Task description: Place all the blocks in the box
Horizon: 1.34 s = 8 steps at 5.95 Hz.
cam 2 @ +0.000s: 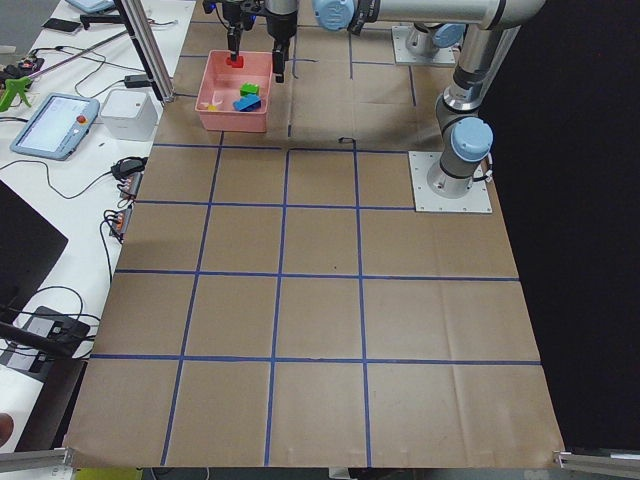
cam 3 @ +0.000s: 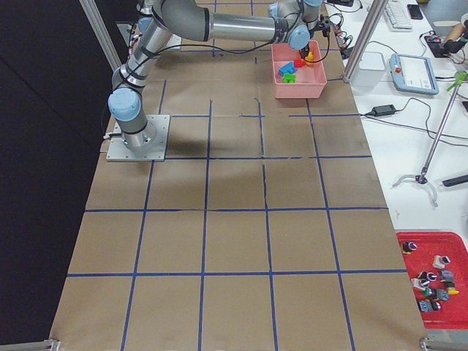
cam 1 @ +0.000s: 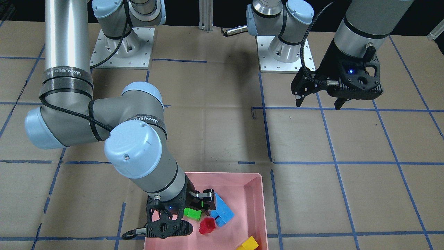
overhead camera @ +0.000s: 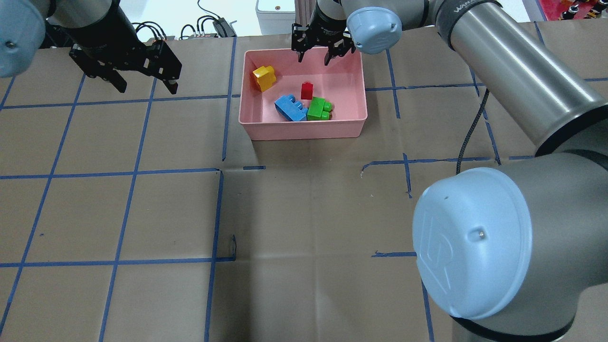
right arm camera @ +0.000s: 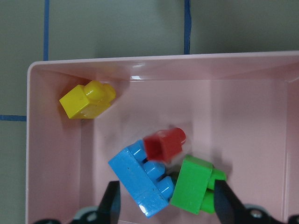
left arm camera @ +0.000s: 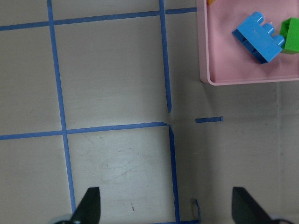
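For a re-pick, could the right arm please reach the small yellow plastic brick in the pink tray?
Probably yes: the open right gripper hangs over the pink tray; the yellow brick lies uncovered, near a corner.

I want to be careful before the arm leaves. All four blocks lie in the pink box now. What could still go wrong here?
1. The right gripper hangs open over the box, straddling the green block and blue block in the wrist view. A sideways exit might knock them or catch a wall.
2. The box sits near the far edge of the table, so a bump could push it toward that edge.
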Each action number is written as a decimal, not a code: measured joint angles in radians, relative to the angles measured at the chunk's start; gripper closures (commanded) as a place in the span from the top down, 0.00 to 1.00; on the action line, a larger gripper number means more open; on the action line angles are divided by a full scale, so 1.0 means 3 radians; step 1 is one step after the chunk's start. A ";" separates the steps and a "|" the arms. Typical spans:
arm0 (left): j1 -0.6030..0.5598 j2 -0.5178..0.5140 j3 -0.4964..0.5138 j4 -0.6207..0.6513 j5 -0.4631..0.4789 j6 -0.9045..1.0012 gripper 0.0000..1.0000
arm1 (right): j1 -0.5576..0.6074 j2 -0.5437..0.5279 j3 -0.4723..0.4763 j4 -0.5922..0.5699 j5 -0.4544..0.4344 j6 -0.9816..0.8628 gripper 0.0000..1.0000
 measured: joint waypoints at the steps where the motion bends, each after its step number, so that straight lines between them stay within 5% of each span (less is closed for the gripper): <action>1: -0.0002 0.0021 -0.0018 -0.0011 0.0014 0.0001 0.99 | 0.0000 -0.0018 0.0005 0.0023 -0.0010 -0.0001 1.00; 3: -0.0003 0.0028 -0.0030 -0.0011 0.0025 0.0001 0.99 | -0.0025 -0.0202 0.0046 0.0462 -0.0264 -0.0069 1.00; 5: -0.0003 0.0032 -0.0031 -0.0011 0.0026 0.0001 0.99 | -0.0056 -0.0747 0.0275 0.1101 -0.0552 -0.0404 1.00; 8: -0.0003 0.0033 -0.0031 -0.0014 0.0026 0.0008 0.99 | -0.0336 -0.2026 0.1558 0.1318 -0.0595 -0.0683 1.00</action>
